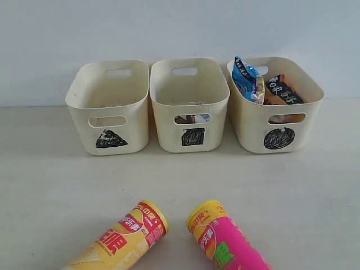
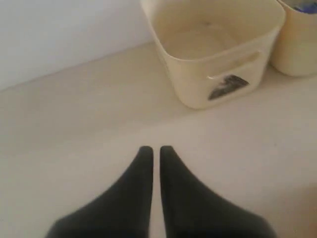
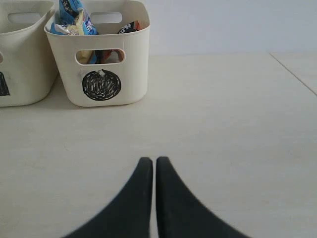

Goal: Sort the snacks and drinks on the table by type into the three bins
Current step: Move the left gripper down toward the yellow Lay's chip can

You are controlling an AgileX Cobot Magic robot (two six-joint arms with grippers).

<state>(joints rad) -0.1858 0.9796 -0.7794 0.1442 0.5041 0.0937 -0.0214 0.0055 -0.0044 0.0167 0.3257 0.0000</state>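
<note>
Three cream bins stand in a row at the back: the triangle bin [image 1: 108, 107], the square bin [image 1: 190, 104] and the circle bin [image 1: 275, 104]. A blue packet [image 1: 247, 80] and an orange packet [image 1: 283, 90] stick out of the circle bin. Something shows through the square bin's handle cut-out; I cannot tell what. The triangle bin [image 2: 214, 47] looks empty. Two crisp tubes lie at the front edge: yellow-red [image 1: 125, 239] and pink-green [image 1: 228, 239]. My left gripper [image 2: 156, 149] and right gripper [image 3: 152, 160] are shut, holding nothing, above bare table. Neither shows in the exterior view.
A pale wall rises right behind the bins. The table's right edge [image 3: 294, 74] shows in the right wrist view, beyond the circle bin [image 3: 101, 59]. Bare tabletop lies between the bins and the two tubes.
</note>
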